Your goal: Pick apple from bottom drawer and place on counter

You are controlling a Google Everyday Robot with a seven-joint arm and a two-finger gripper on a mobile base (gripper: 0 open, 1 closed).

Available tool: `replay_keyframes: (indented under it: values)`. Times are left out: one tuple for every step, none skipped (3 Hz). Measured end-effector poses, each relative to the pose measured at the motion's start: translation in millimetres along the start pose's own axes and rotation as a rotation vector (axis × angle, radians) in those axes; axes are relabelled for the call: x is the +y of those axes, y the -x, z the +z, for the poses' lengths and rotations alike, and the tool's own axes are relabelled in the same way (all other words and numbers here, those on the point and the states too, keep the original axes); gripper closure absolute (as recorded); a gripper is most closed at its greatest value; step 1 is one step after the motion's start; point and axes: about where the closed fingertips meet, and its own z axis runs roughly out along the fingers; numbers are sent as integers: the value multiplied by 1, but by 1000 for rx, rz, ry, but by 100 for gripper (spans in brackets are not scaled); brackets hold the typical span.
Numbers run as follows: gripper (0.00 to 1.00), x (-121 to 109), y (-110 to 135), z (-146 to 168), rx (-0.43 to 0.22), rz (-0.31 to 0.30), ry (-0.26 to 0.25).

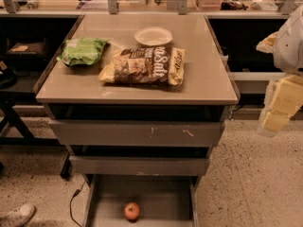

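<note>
At floor level on the far left, a white shoe [16,215] lies partly cut off by the picture's edge, and its wearer is out of view. Just right of it, a black cable [72,206] trails across the speckled floor beside the cabinet.

On the left part of the counter [203,74] a green crinkled bag [83,51] lies flat; its print is too small to read. Near the counter's middle lies a brown-and-yellow snack bag [142,65] with "Salt" legible on its face. Behind that bag, apart from it, stands a white paper bowl [153,35], whose inside looks empty.

Below the counter, two grey drawers with scratched fronts, the upper drawer [137,134] and the middle drawer [139,166], sit one above the other. A dark gap above each hides its interior.

The bottom drawer [161,197] is pulled out toward the viewer, and its front end is cut off by the lower edge. The apple [131,211] rests on the drawer floor, left of centre, apart from both side walls.

Along the back, a cluttered workbench [142,6] runs the full width, its upper part cropped.

At the far right, the gripper [280,109] hangs well outside the cabinet, beside the counter's right edge and higher than the counter top. It holds nothing and touches nothing. Its pale yellow parts overlap, but it is set wide open. The white arm [293,41] above it is largely cut off.
</note>
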Motion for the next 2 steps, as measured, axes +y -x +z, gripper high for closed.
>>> replay_keyframes:
  values:
    - [0,28,-2,42,-27,32,41]
    - [0,57,-13,115,-41,49,105]
